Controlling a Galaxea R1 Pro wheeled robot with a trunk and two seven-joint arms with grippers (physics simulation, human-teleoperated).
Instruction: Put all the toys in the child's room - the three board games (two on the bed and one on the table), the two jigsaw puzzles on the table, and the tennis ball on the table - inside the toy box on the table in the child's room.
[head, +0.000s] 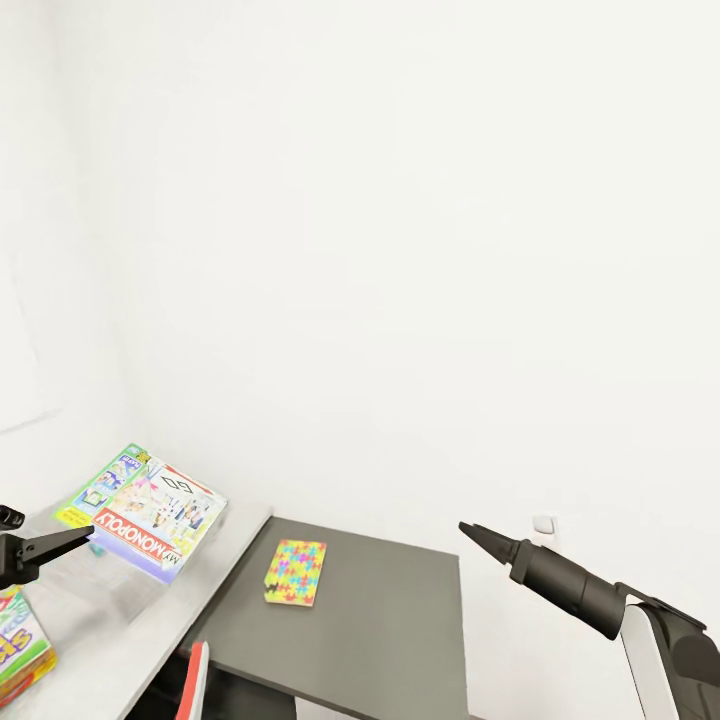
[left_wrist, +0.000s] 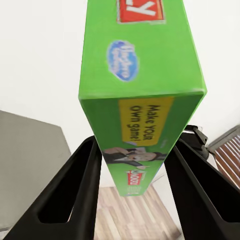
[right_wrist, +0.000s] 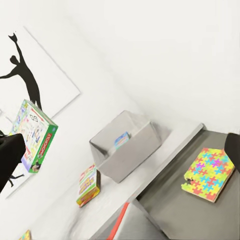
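Right wrist view: left end effector (left_wrist: 134, 165) clamps green board game (left_wrist: 142, 75), aloft near toy box (right_wrist: 125, 145). One item inside box. Puzzle (head: 296, 572) on dark worktop (head: 400, 620), another game (right_wrist: 88, 185) beside box remain. Right end effector (head: 480, 536): holding nothing.

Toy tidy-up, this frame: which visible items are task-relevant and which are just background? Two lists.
Task things:
- green board game, clamped in left gripper
- jigsaw puzzle on the dark cabinet top
- toy box, something small and blue inside
- second board game on the table beside the box
- right gripper, holding nothing

Background:
- silhouette wall art
- wall socket
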